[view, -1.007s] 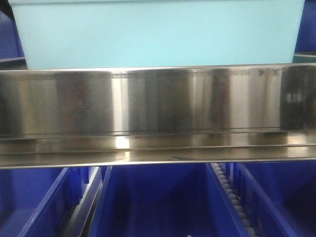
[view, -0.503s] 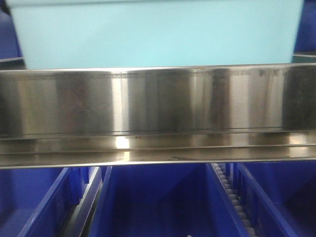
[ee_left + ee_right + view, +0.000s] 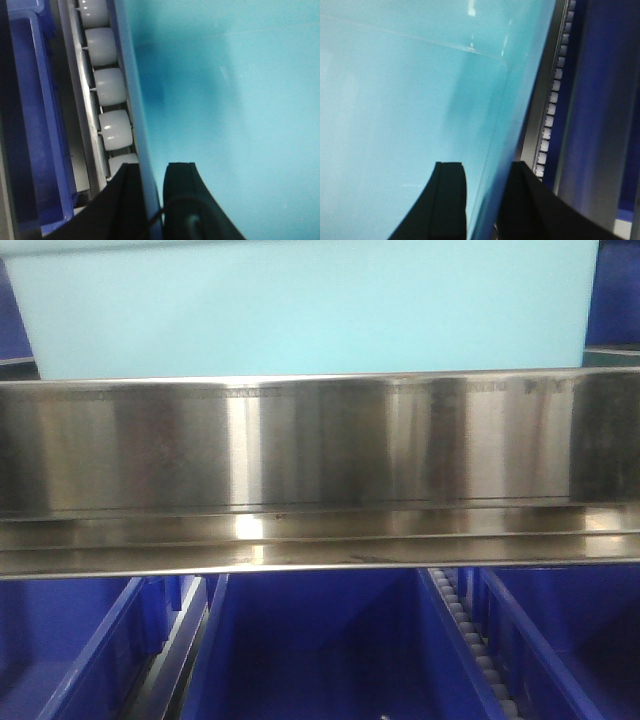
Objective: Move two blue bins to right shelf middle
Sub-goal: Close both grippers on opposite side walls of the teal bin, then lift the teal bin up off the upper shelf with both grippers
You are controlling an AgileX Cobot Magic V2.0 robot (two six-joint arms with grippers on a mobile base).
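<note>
One pale blue bin (image 3: 310, 310) fills the top of the front view, its lower edge just behind the wide steel front rail of the shelf tier (image 3: 320, 450). My left gripper (image 3: 152, 172) is shut on the bin's left wall (image 3: 225, 100), one black finger outside it and one inside. On the other side, my right gripper (image 3: 487, 170) straddles the bin's right wall (image 3: 410, 100) the same way and is shut on it. Only the fingertips of both grippers show.
Dark blue crates (image 3: 320, 650) sit in a row on the tier below the rail. A white roller track (image 3: 111, 85) and a dark blue crate (image 3: 35, 125) run beside the bin's left wall. Another roller track (image 3: 552, 100) runs along its right wall.
In the front view the bin has shifted slightly to the left, and its top rim still shows at the upper left. The steel rail and the crates below have not moved.
</note>
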